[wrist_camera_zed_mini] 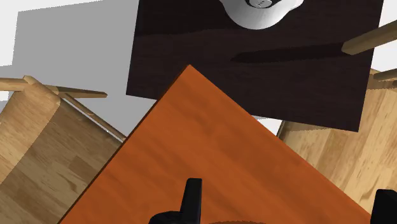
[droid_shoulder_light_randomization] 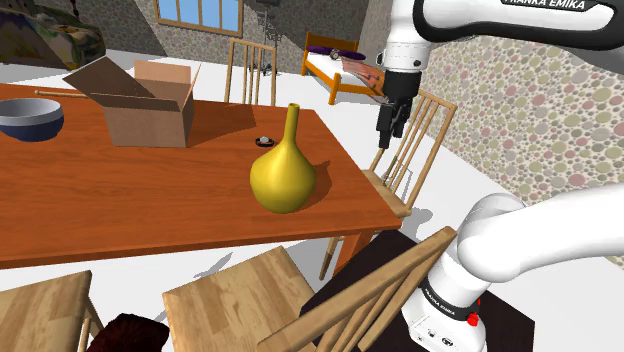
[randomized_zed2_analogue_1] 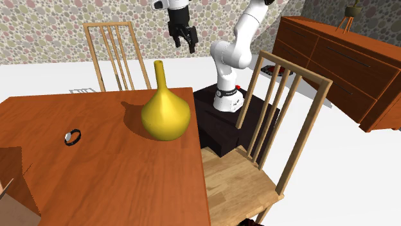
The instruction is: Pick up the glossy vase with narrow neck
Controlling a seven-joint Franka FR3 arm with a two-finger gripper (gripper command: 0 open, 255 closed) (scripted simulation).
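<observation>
Yellow vase (droid_shoulder_light_randomization: 283,178) upright on tbl (droid_shoulder_light_randomization: 150,210), hand (droid_shoulder_light_randomization: 391,136) open

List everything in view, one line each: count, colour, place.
vase: one, glossy yellow, upright on the table
table: one, orange-brown, middle
cardboard box: one, brown, open, on the table
bowl: one, blue-grey, on the table
small ring: one, black and white, on the table near the vase
chairs: several, light wood, around the table
stand: one, dark, at the table's corner
arm: one, white, on the stand
gripper: one, black, open, raised clear of the vase
</observation>
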